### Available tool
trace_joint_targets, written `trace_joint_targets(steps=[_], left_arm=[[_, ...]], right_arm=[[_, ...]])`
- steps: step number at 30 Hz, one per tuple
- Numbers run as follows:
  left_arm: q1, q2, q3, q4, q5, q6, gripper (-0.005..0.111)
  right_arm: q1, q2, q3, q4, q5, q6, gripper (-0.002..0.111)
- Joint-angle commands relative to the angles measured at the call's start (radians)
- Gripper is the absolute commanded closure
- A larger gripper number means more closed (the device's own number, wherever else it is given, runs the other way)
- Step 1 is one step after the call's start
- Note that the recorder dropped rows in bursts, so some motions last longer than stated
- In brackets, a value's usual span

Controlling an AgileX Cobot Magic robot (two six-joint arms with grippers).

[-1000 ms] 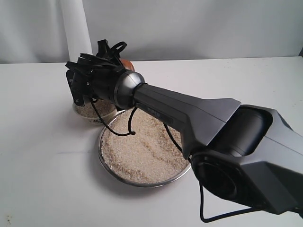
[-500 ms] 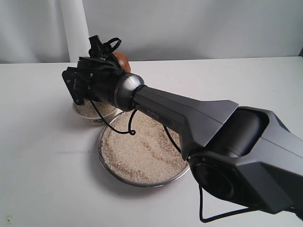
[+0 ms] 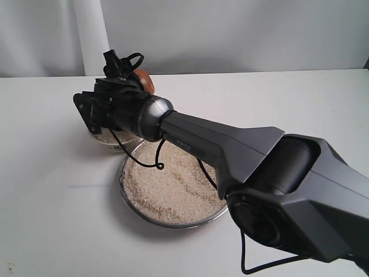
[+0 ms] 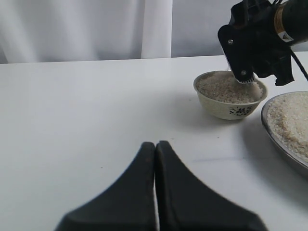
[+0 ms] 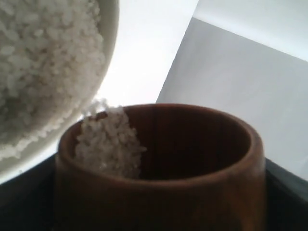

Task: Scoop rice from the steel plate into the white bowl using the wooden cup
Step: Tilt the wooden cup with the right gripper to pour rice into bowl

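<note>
pour step — right gripper (image 3: 131,72) is pinching the wooden cup (image 5: 159,192), tipping rice (image 5: 110,144) into the white bowl (image 4: 226,108); next is calling for a steeper tilt.

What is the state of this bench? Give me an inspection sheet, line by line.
Surface: plain white table.
Job's things: wide shiny steel plate holds pale rice grains; small cream-white ceramic bowl beside it is nearly full of rice; glossy reddish-brown wooden cup is tilted over the bowl, rice at its lip.
Clutter: nothing seen.
Grippers: right gripper shut on the cup; left gripper shut, empty, apart from the bowl.
Cables: black cable loops from the right wrist above the plate.
Surroundings: pale curtain and grey wall behind.
</note>
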Motion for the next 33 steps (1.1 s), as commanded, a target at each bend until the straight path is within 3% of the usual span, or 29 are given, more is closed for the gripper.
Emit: trace_joint_targets(steps=[1, 21, 33], left_arm=[[-0.006, -0.003, 0.002, 0.0, -0.004, -0.004, 0.107], [-0.006, -0.003, 0.002, 0.0, -0.004, -0.004, 0.107], [-0.006, -0.003, 0.002, 0.0, -0.004, -0.002, 0.107]], right_arm=[[0.021, -0.036, -0.006, 0.003, -0.028, -0.021, 0.108], [0.027, -0.04, -0.006, 0.032, -0.011, -0.183, 0.108], [0.027, -0.089, -0.006, -0.044, -0.021, -0.201, 0.108]])
